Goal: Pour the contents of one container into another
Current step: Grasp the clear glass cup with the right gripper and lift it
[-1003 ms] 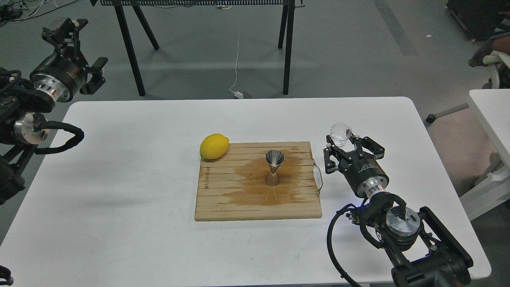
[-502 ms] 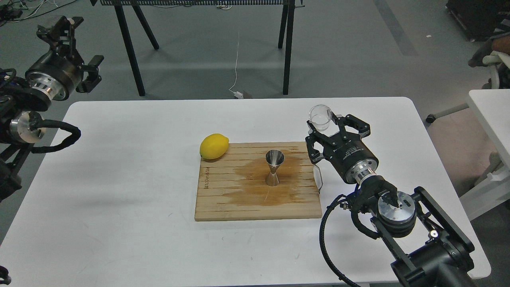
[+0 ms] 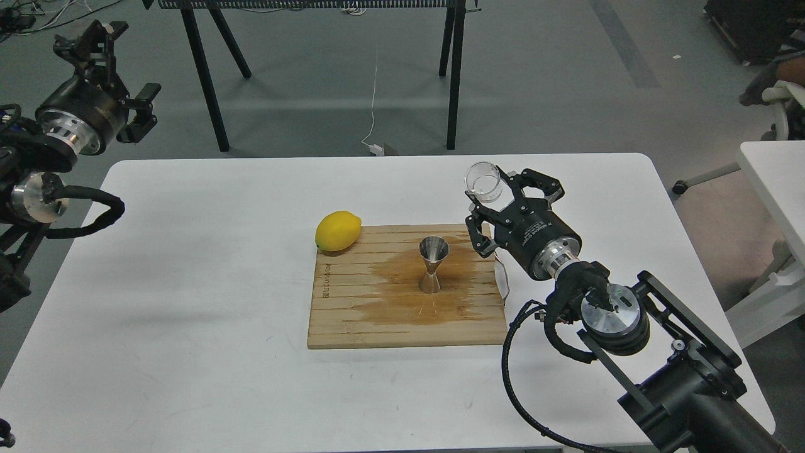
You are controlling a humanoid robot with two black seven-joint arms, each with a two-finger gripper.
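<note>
A small clear glass cup [image 3: 483,182] is held above the table in my right gripper [image 3: 497,192], which is shut on it. The cup sits up and to the right of the steel jigger [image 3: 433,263], near the board's far right corner. The hourglass-shaped jigger stands upright in the middle of a wooden cutting board [image 3: 352,314], on a dark wet stain. My left gripper [image 3: 94,47] is raised off the table's far left corner, well away from the board; its fingers look spread with nothing between them.
A yellow lemon [image 3: 338,230] rests at the board's far left corner. The board has a metal handle [image 3: 503,283] on its right side. Black table legs [image 3: 207,75] stand behind the white table [image 3: 188,251]. A second white table [image 3: 777,182] is at the right.
My right gripper has carried the glass cup up and to the left, from beside the board's right edge toward the jigger. The left arm has shifted slightly left and up.
</note>
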